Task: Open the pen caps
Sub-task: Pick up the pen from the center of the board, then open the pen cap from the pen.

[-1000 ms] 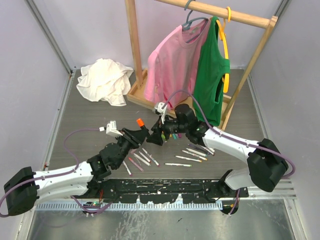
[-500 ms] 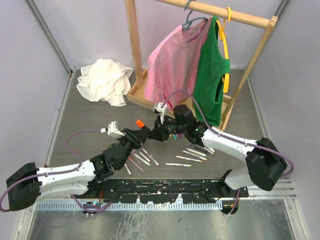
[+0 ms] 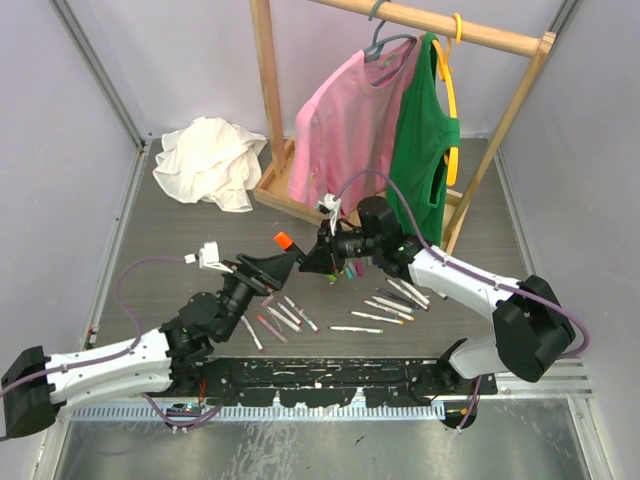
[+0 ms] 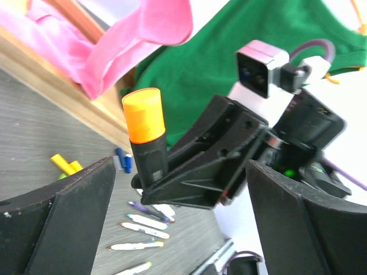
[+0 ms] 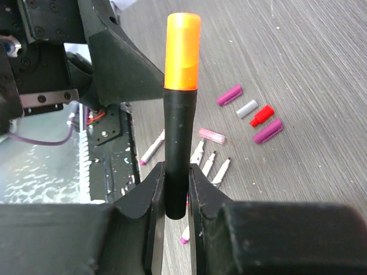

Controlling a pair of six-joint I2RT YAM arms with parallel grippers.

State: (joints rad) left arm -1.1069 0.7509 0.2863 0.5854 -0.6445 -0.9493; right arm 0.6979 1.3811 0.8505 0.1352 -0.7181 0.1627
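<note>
Your right gripper (image 5: pixel 176 189) pinched the black marker (image 5: pixel 176 143); left gripper (image 3: pixel 272 264) gaped empty. You should've closed squarely on the orange cap (image 5: pixel 183 51), then pulled straight.

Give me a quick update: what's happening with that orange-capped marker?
Right end effector shut on black marker. Orange cap on. Left end effector open, facing it. Nothing blocking.

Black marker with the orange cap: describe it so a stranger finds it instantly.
In front of the wooden clothes rack, the right gripper holds one pen in the air above the table. It is the black marker: stubby, orange-capped, unlike the slim white pens lying flat.
</note>
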